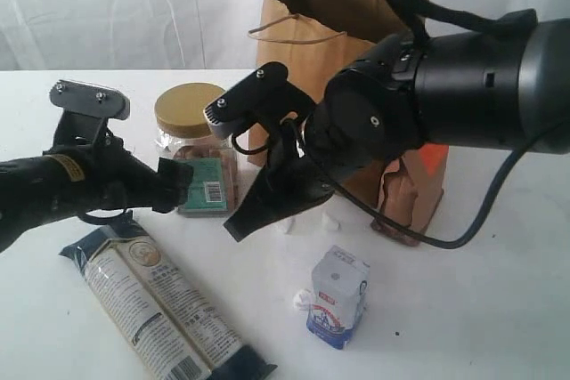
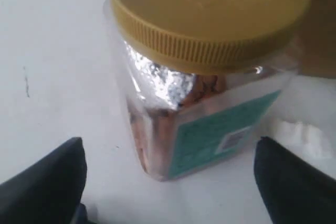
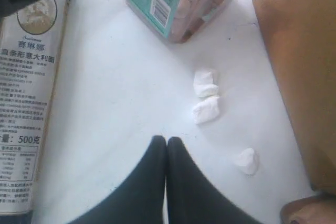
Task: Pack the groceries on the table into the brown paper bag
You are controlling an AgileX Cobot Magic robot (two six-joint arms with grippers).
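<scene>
White table (image 1: 463,309) bears a clear, teal-labelled jar (image 1: 200,153), yellow-lidded

jar (image 1: 189,109) left of bag (image 1: 307,55), carton (image 1: 338,298) before bag

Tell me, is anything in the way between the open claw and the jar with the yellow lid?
No, nothing visible is in the way. The left gripper is open, and in the left wrist view the yellow-lidded jar sits straight ahead of it, with only bare table between. The white crumbs lie off to the side.
</scene>
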